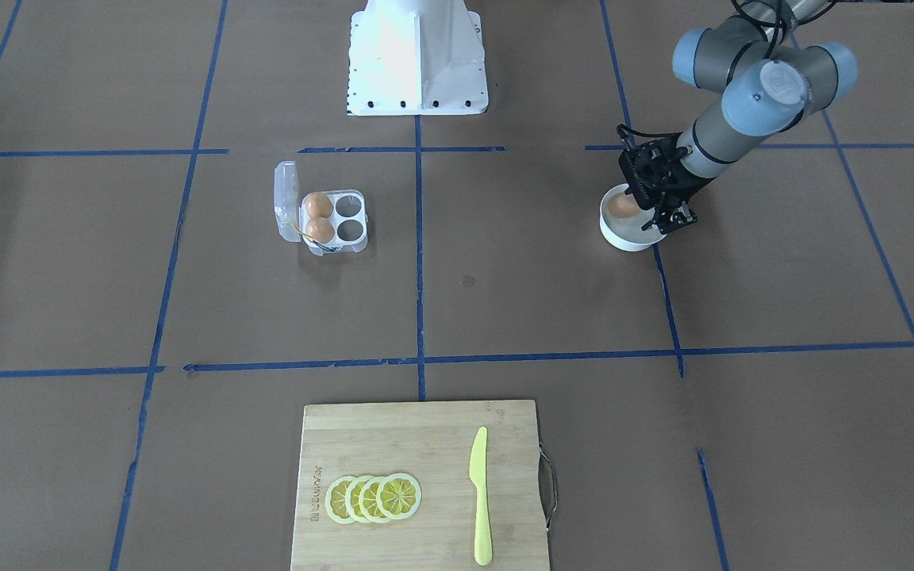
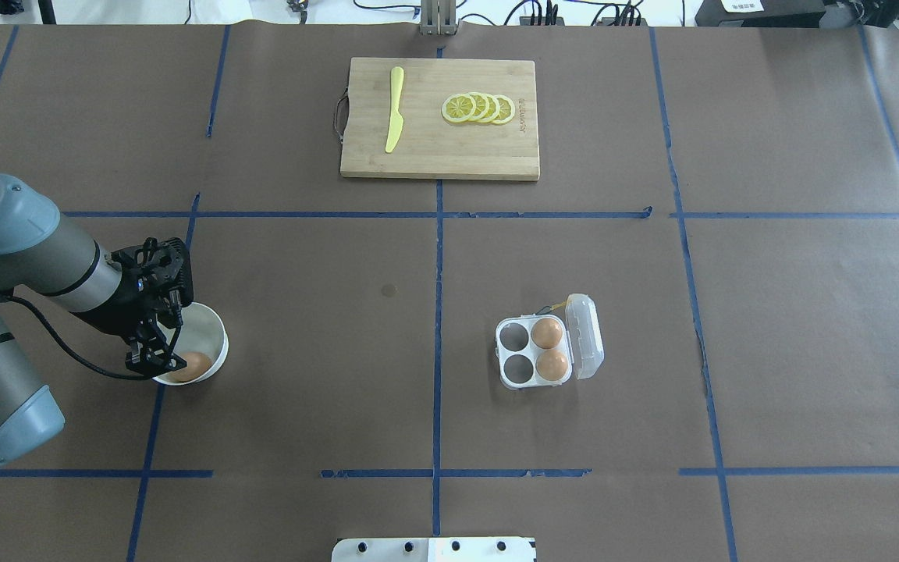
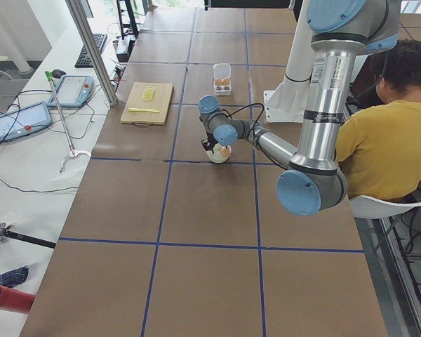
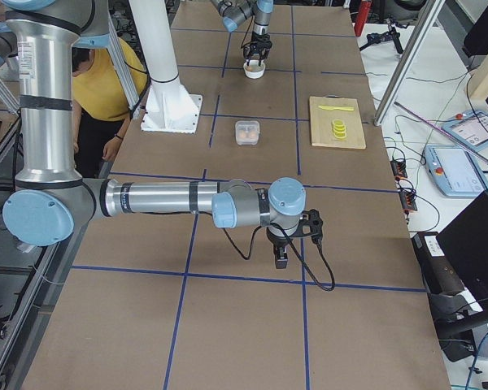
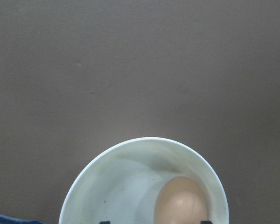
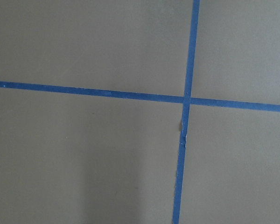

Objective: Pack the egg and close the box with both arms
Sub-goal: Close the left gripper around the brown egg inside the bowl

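An orange-brown egg (image 1: 624,205) lies in a round white bowl (image 1: 622,238); it also shows in the overhead view (image 2: 193,364) and in the left wrist view (image 5: 180,201). My left gripper (image 1: 657,209) hangs over the bowl (image 2: 214,332), partly open, with its fingertips on either side of the egg and not closed on it. The clear box (image 2: 527,353) stands open, its lid (image 2: 584,336) folded back. Two more eggs (image 2: 548,334) fill the two cells beside the lid. My right gripper (image 4: 281,258) shows only in the exterior right view, far from the box; it is open.
A wooden cutting board (image 2: 434,148) at the table's far side carries a yellow knife (image 2: 394,109) and lemon slices (image 2: 479,108). The white base pedestal (image 1: 417,55) stands at the robot's side. A person in yellow (image 3: 382,140) sits beside the table.
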